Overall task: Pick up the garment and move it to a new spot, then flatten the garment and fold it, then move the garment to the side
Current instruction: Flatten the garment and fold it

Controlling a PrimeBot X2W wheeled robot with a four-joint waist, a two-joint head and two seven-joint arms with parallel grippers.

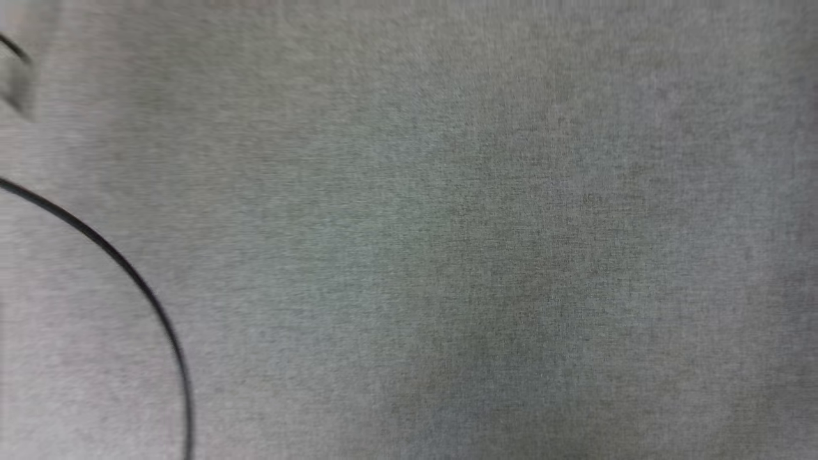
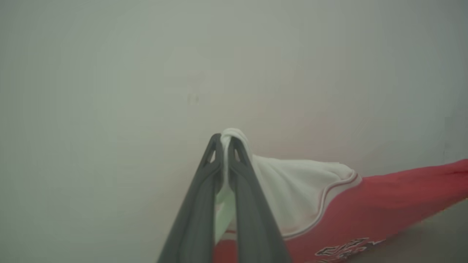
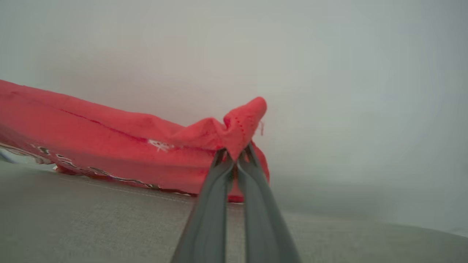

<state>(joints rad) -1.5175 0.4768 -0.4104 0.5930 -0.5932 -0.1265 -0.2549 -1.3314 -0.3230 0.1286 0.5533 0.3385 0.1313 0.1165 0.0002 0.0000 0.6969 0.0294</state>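
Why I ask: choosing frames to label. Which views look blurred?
Head view: motion-smeared, grey woven cloth and thin black curved line soft. Left wrist view: hazy backdrop, red-and-white jersey shirt fairly sharp. Right wrist view: same haze, shirt crisp.

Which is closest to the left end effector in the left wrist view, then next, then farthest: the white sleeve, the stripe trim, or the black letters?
1. The white sleeve: pinched right in the left end effector.
2. The stripe trim: to the right, edging the sleeve.
3. The black letters: lower right, on the red cloth beyond the trim.
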